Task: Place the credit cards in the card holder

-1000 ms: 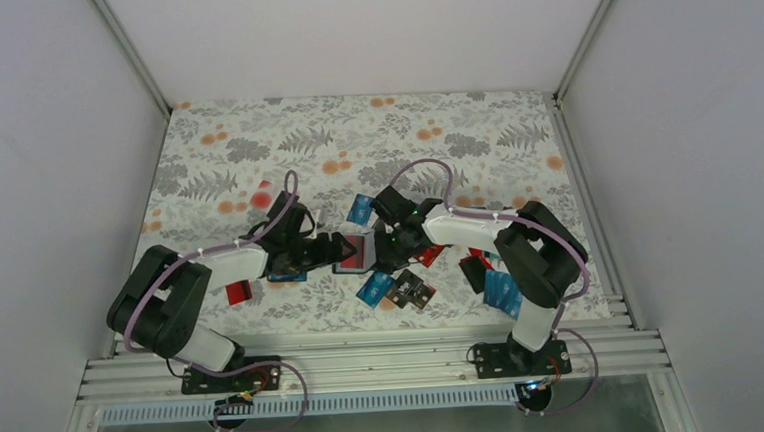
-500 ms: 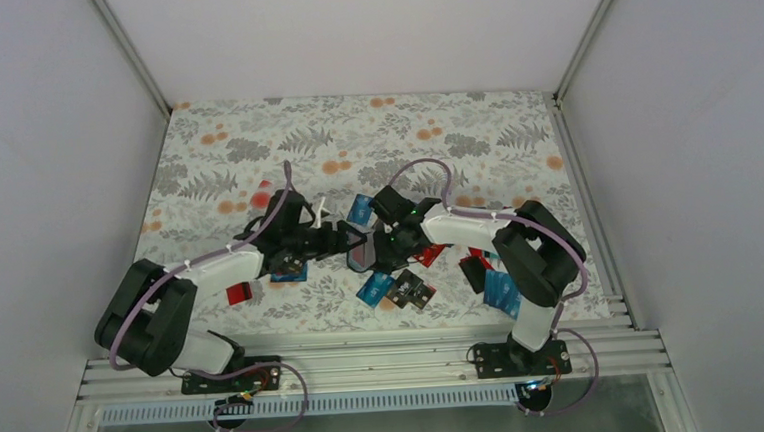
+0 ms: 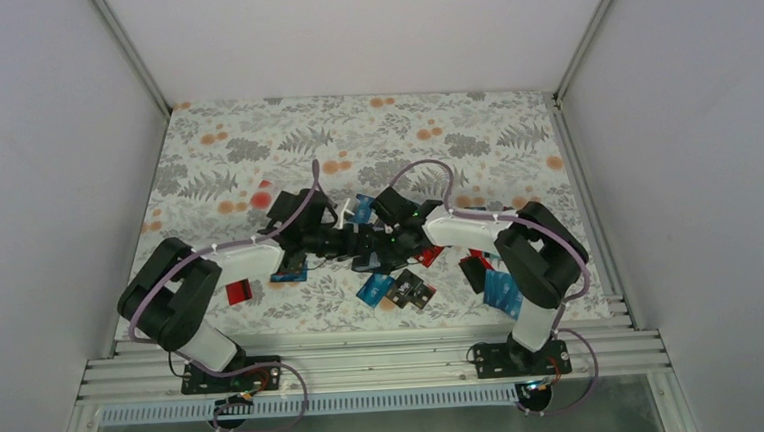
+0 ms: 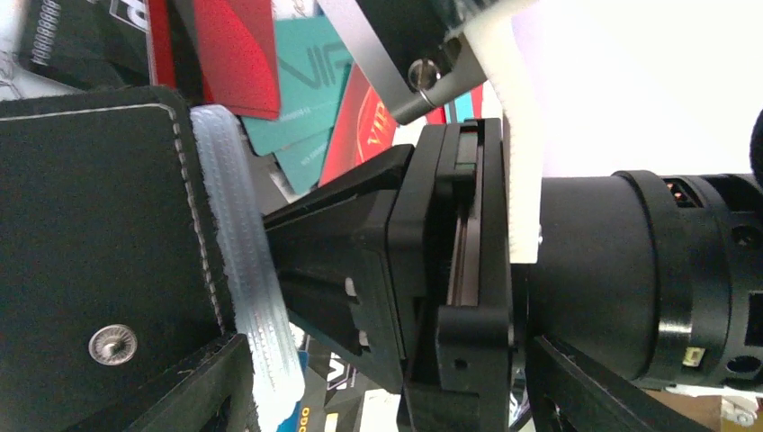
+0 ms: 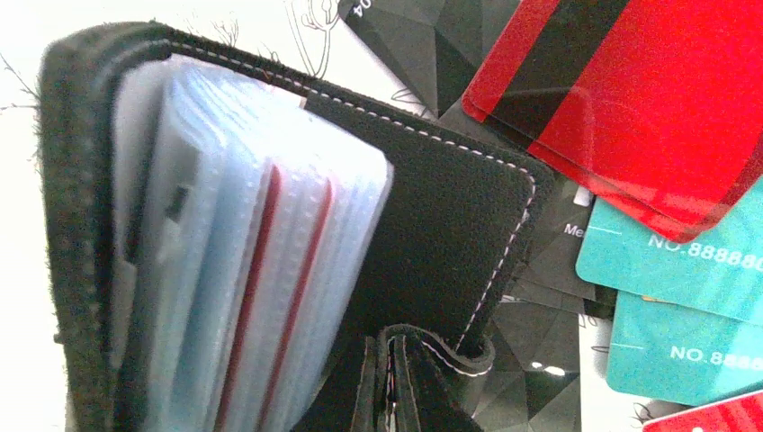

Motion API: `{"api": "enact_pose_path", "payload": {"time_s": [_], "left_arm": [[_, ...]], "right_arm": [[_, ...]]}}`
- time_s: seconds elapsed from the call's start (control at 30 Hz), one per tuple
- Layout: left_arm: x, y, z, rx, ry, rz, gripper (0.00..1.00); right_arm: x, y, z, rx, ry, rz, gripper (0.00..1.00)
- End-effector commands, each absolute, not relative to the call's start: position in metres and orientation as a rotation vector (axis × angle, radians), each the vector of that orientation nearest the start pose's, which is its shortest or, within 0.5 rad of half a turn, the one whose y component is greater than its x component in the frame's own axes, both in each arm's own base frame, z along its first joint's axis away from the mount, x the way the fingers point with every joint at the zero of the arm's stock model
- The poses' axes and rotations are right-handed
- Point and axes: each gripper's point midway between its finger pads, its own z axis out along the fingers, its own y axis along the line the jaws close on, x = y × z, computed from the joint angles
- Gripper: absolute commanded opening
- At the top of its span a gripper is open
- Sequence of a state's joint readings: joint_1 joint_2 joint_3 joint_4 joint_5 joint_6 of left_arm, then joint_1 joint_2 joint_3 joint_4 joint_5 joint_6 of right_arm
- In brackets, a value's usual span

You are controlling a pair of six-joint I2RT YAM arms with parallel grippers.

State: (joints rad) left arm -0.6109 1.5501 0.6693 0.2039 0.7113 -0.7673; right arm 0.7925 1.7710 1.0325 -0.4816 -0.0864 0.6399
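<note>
Meeting over the middle of the tabletop [image 3: 433,133], a little closer to its near edge than its far one, the left gripper [image 3: 352,243] and the right gripper [image 4: 288,229] point tip to tip with the card holder [image 5: 450,225] between them. From above the holder is mostly hidden by the two, so its long axis across the tabletop cannot be told.

In the right wrist view it stands open like a book. Its spine is on the left of that view, its long edges run top to bottom, and its clear sleeves [image 5: 225,225] fan out toward the right. Two thin red edges show among them. A stitched strap [image 5: 432,360] folds in at the bottom.

The right jaws are pressed together, their tip at the sleeves' edge beside the stitched cover and its snap stud [image 4: 112,345]. The left jaws stand spread and do not clamp the holder.

Loose credit cards [image 3: 373,289] lie around. One blue card sits just toward the far edge, blue and black ones lie toward the near edge, a red one is near the left arm, and blue ones lie under the right arm by the near right corner.
</note>
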Motion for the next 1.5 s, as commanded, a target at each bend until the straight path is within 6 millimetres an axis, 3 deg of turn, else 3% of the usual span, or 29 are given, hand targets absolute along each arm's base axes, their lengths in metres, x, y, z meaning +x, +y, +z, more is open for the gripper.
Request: {"api": "enact_pose_path", "payload": {"time_s": [0.0, 0.27, 0.33, 0.5, 0.67, 0.83, 0.97, 1.03, 1.13, 1.23, 1.33, 1.47], "left_arm": [[0.248, -0.325, 0.105, 0.267, 2.479, -1.496, 0.75], [0.247, -0.332, 0.087, 0.233, 2.525, -1.485, 0.74], [0.246, -0.333, 0.081, 0.222, 2.538, -1.487, 0.73], [0.246, -0.336, 0.074, 0.214, 2.545, -1.504, 0.73], [0.251, -0.341, 0.093, 0.249, 2.521, -1.509, 0.74], [0.258, -0.346, 0.127, 0.302, 2.487, -1.495, 0.75], [0.259, -0.34, 0.148, 0.333, 2.481, -1.45, 0.76], [0.263, -0.331, 0.149, 0.326, 2.504, -1.381, 0.76], [0.27, -0.31, 0.131, 0.284, 2.576, -1.212, 0.73], [0.269, -0.294, 0.106, 0.258, 2.649, -1.102, 0.61], [0.265, -0.288, 0.081, 0.251, 2.707, -1.047, 0.51], [0.262, -0.29, 0.062, 0.265, 2.744, -1.044, 0.44]], "right_arm": [[0.247, 0.269, 0.011, -0.209, 2.913, 0.418, 0.04], [0.253, 0.254, 0.024, -0.141, 2.866, 0.462, 0.04], [0.254, 0.252, 0.036, -0.126, 2.832, 0.501, 0.04], [0.252, 0.248, 0.039, -0.108, 2.812, 0.549, 0.04], [0.253, 0.244, 0.036, -0.089, 2.803, 0.562, 0.04], [0.251, 0.239, 0.033, -0.075, 2.797, 0.575, 0.04], [0.251, 0.235, 0.031, -0.072, 2.8, 0.57, 0.04], [0.252, 0.234, 0.03, -0.07, 2.802, 0.568, 0.04], [0.253, 0.235, 0.031, -0.069, 2.799, 0.575, 0.04], [0.254, 0.237, 0.033, -0.069, 2.798, 0.59, 0.04], [0.255, 0.239, 0.036, -0.066, 2.797, 0.599, 0.04], [0.256, 0.242, 0.04, -0.058, 2.797, 0.616, 0.04]]}}
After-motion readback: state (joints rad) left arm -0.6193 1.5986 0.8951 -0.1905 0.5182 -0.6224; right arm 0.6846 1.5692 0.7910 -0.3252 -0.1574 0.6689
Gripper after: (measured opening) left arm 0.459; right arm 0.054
